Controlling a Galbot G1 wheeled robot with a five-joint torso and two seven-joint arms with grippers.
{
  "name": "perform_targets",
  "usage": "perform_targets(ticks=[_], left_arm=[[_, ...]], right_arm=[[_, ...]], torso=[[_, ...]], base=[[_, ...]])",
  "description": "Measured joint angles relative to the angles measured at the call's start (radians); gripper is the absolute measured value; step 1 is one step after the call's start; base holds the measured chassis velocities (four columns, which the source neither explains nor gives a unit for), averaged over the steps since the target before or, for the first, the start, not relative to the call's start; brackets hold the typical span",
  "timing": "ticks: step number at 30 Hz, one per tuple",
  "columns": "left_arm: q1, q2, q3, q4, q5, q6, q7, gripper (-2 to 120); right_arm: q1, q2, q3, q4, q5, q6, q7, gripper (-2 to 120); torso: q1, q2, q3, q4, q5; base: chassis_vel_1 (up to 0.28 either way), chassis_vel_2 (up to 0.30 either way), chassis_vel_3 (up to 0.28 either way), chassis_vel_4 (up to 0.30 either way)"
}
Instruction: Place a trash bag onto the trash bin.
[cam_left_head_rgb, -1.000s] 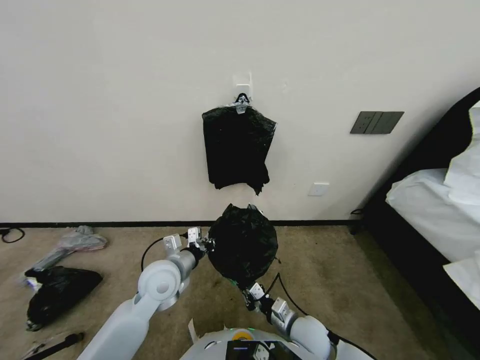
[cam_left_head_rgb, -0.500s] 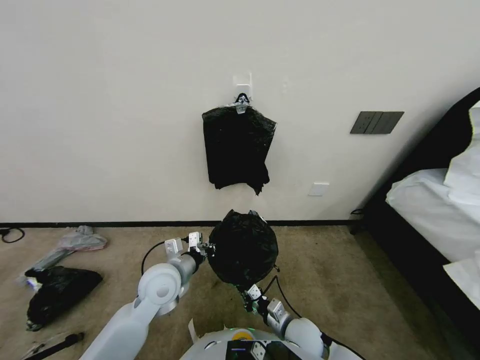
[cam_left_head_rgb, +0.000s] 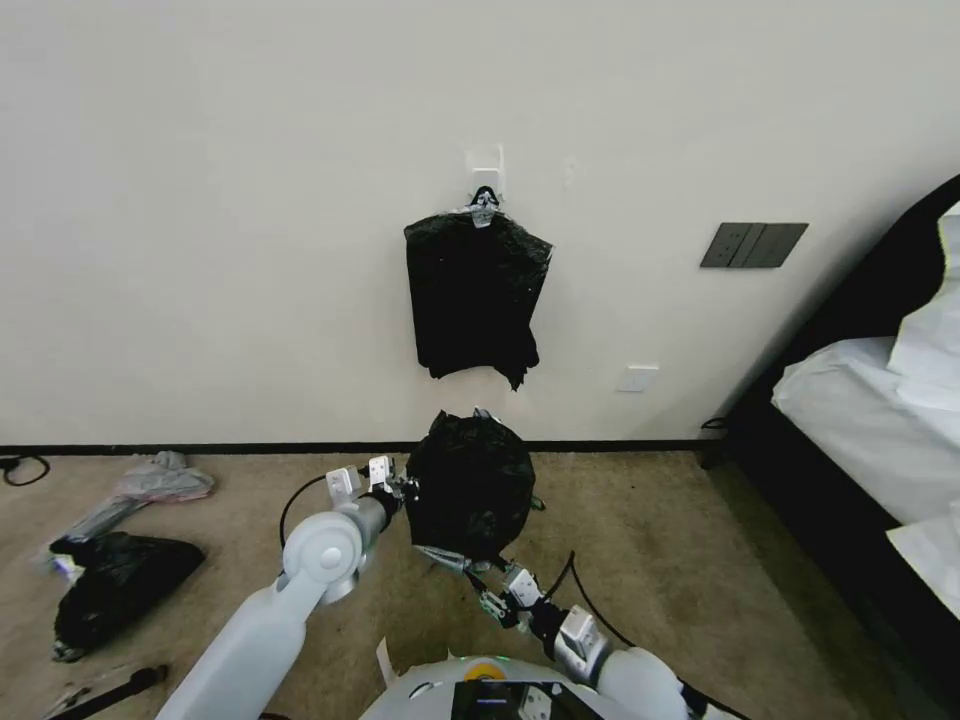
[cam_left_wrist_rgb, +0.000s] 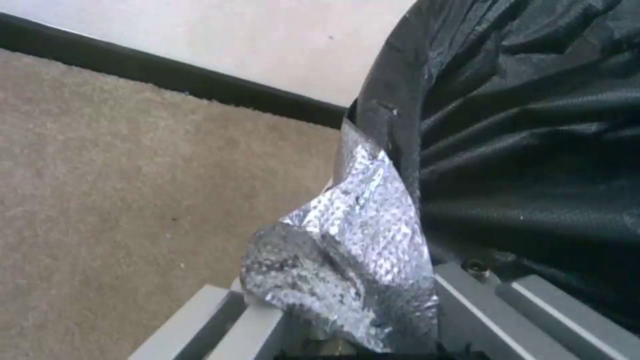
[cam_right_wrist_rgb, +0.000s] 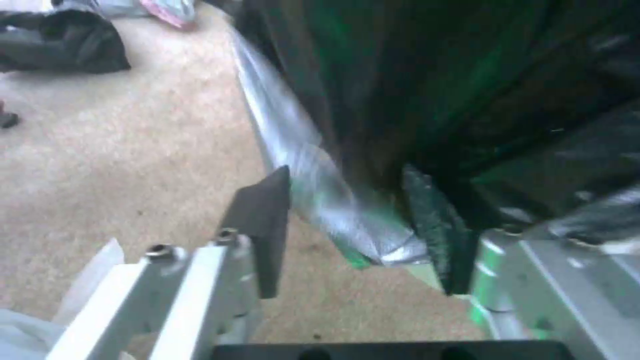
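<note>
- Covering a rounded shape on the carpet floor (cam_left_head_rgb: 660, 570), the trash bag (cam_left_head_rgb: 470, 485) sits in the middle of the scene, near the far wall (cam_left_head_rgb: 250, 250); the trash bin is judged to stand beneath it, wrapped in the plastic.
- The bag's left side is touched by the left end effector (cam_left_head_rgb: 398, 490). A silvery crumpled fold rises from its middle in the left wrist view, but whether that fold is clamped cannot be told.
- The bag's near hem is met by the right end effector (cam_left_head_rgb: 490, 600). Its fingers (cam_right_wrist_rgb: 263, 220) are apart, with a silvery strip of the hem lying loose between them.
- The step in hand is judged to be the seating of the bag's mouth over the rim. It would be done well if the hem were drawn down evenly on both sides, gently enough that the thin plastic is not torn and the light bin is not tipped.
- A flat bundle of black bags (cam_left_head_rgb: 472, 295) hangs on the far wall above, and a lumpy black sack (cam_left_head_rgb: 115, 585) lies well apart on the left; neither is involved.
</note>
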Motion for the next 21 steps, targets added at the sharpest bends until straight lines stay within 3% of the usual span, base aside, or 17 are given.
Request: perform_targets(ticks=[7, 8, 10, 15, 16, 19, 21], left_arm=[[-0.024, 0.0, 0.001, 0.05, 0.0, -0.01, 0.0, 1], [-0.026, 0.0, 0.003, 0.061, 0.003, -0.015, 0.0, 1], [-0.026, 0.0, 0.003, 0.064, 0.005, -0.019, 0.0, 1], [-0.018, -0.002, 0.022, 0.07, 0.057, -0.031, 0.005, 1], [-0.013, -0.004, 0.034, 0.063, 0.08, -0.033, 0.007, 1], [-0.008, -0.005, 0.051, 0.052, 0.104, -0.033, 0.007, 1], [-0.001, -0.007, 0.078, 0.031, 0.129, -0.033, 0.008, 1]], right_arm=[[-0.084, -0.063, 0.091, 0.095, 0.045, 0.003, -0.001, 71], [-0.105, -0.084, 0.129, 0.129, 0.08, 0.001, -0.001, 80], [-0.112, -0.091, 0.142, 0.142, 0.095, -0.002, 0.0, 82], [-0.115, -0.135, 0.227, 0.252, 0.289, -0.077, 0.032, 69], [-0.088, -0.152, 0.255, 0.301, 0.409, -0.149, 0.066, 63], [-0.054, -0.166, 0.278, 0.337, 0.524, -0.222, 0.107, 56], [0.025, -0.194, 0.312, 0.369, 0.692, -0.336, 0.188, 44]], torso=[[0.0, 0.0, 0.0, -0.0001, 0.0], [0.0, 0.0, 0.0, 0.0, 0.0], [0.0, 0.0, 0.0, 0.0001, 0.0], [0.0, 0.0, 0.0, -0.0001, 0.0001], [0.0, 0.0, 0.0, 0.0002, -0.0001], [0.0, 0.0, 0.0, 0.0001, 0.0001], [0.0, 0.0, 0.0, 0.0, -0.0001]], base=[[0.0, 0.0, 0.0, 0.0], [0.0, 0.0, 0.0, 0.0], [0.0, 0.0, 0.0, 0.0], [0.0, 0.0, 0.0, 0.0], [0.0, 0.0, 0.0, 0.0], [0.0, 0.0, 0.0, 0.0], [0.0, 0.0, 0.0, 0.0]])
